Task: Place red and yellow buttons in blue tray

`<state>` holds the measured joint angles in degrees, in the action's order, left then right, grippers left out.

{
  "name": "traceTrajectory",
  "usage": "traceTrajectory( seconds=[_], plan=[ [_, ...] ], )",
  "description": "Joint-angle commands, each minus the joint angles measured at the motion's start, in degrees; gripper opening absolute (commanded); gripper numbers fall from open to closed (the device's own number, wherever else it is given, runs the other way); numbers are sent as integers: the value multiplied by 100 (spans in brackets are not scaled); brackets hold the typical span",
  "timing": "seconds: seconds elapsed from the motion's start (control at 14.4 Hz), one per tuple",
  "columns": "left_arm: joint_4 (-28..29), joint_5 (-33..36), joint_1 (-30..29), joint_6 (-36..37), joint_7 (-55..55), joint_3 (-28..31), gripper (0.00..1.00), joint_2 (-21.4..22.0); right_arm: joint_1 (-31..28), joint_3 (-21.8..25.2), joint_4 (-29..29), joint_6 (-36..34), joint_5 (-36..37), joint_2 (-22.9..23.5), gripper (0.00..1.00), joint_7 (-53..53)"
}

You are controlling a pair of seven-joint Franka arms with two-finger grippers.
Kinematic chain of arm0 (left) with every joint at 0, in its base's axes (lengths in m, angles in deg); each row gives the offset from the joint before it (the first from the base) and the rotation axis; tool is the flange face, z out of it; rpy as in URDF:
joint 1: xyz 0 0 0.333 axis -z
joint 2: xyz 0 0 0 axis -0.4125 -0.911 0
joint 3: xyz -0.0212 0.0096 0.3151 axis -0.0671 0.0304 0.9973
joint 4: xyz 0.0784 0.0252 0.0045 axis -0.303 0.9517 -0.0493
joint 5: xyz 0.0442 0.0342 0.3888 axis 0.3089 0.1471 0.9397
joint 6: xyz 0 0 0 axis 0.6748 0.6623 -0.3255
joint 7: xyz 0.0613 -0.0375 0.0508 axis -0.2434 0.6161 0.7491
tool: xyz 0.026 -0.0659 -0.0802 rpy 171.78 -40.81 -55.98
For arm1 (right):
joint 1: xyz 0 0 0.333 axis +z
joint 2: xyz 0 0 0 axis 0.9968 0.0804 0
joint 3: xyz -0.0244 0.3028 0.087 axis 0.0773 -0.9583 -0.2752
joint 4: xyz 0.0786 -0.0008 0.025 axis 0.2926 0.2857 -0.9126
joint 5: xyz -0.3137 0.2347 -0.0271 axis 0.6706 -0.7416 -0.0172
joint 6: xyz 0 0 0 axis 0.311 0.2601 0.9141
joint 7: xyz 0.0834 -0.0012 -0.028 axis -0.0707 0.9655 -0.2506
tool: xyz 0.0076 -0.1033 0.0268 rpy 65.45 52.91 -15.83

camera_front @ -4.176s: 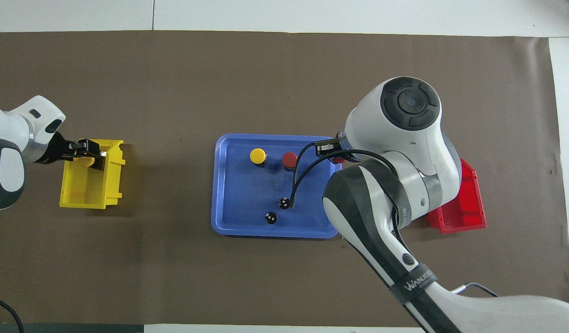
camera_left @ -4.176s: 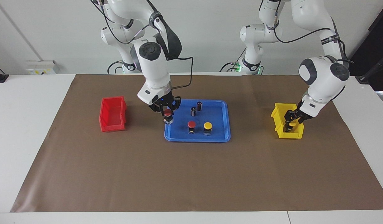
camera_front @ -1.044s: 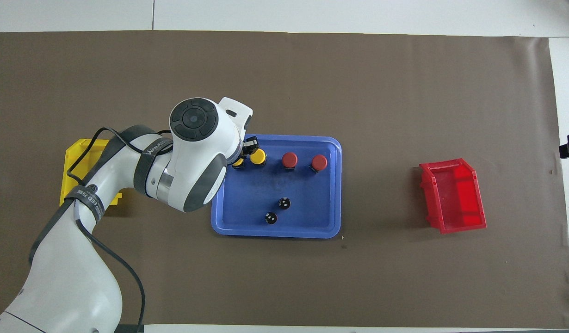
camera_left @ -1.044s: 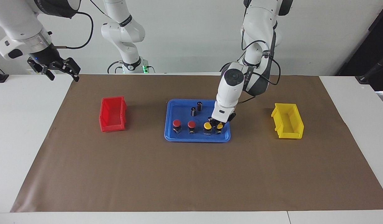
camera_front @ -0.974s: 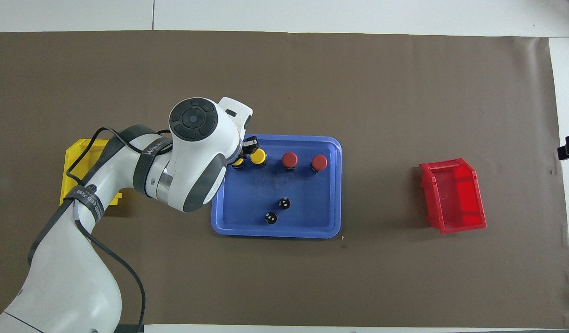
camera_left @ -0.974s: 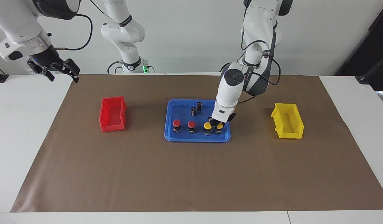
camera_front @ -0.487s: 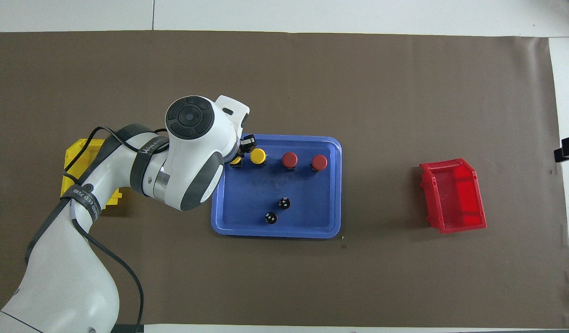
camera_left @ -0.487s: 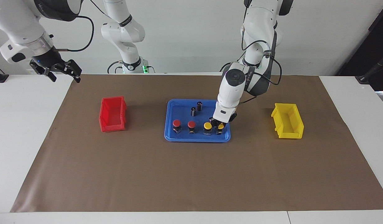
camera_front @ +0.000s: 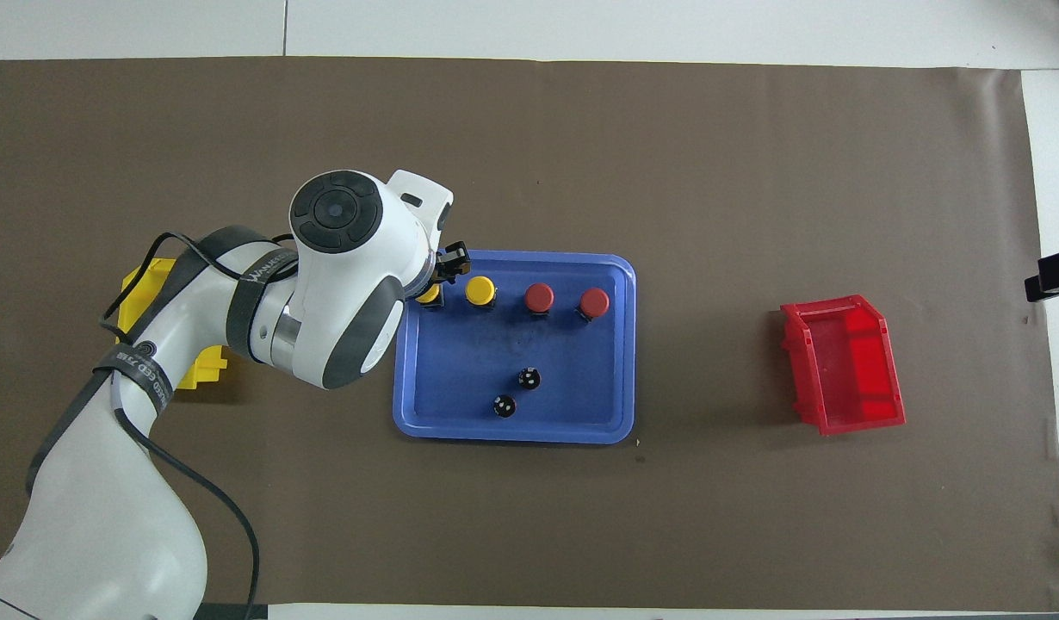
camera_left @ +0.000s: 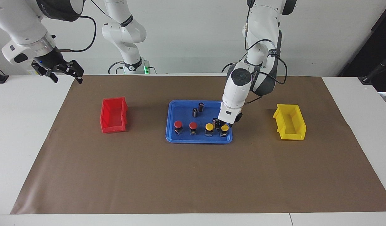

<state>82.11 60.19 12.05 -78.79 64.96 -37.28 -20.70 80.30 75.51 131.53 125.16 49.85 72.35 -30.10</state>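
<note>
The blue tray (camera_left: 182, 108) (camera_front: 461, 362) sits mid-table. Four buttons stand in a row along its edge farthest from the robots: two red buttons (camera_left: 178, 124) (camera_left: 193, 125) and two yellow buttons (camera_left: 209, 126) (camera_left: 224, 128). In the overhead view the red caps (camera_front: 538, 297) (camera_front: 594, 302) and one yellow cap (camera_front: 479, 290) show; the other yellow cap (camera_front: 428, 294) is half hidden by the left arm. My left gripper (camera_left: 223, 122) (camera_front: 444, 263) is opening just above the end yellow button. My right gripper (camera_left: 65, 74) is open, high over the table's right-arm end, and waits.
Two dark capless cylinders (camera_left: 195, 112) (camera_left: 201, 106) stand in the tray nearer the robots. A small red bin (camera_left: 114, 114) (camera_front: 844, 362) lies toward the right arm's end, a small yellow bin (camera_left: 290, 122) toward the left arm's end. Brown mat covers the table.
The right gripper left its red button in the tray and rose away. The left gripper brought a yellow button from the yellow bin and is opening to let go.
</note>
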Motion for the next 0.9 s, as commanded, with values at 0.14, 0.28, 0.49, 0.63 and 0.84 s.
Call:
traceTrajectory(
  seconds=[0.14, 0.28, 0.49, 0.63, 0.84],
  plan=[
    [41, -99, -265, 931, -395, 90, 87, 803, -1, -33, 197, 106, 63, -149, 100, 95],
    [-38, -99, -441, 1248, -835, 98, 93, 892, -1, -33, 179, 97, 63, -149, 100, 103],
    [-82, -72, -1055, 1573, -1702, 98, 100, 1277, -1, -42, 179, 79, 45, -149, 100, 103],
    [-73, -20, -1347, 2030, -2460, 116, 100, 1655, 8, -42, 170, 79, 45, -149, 100, 95],
    [-65, 200, -1637, 2496, -3005, 160, 100, 2086, 8, -50, 170, 88, 36, -141, 100, 86]
  ],
)
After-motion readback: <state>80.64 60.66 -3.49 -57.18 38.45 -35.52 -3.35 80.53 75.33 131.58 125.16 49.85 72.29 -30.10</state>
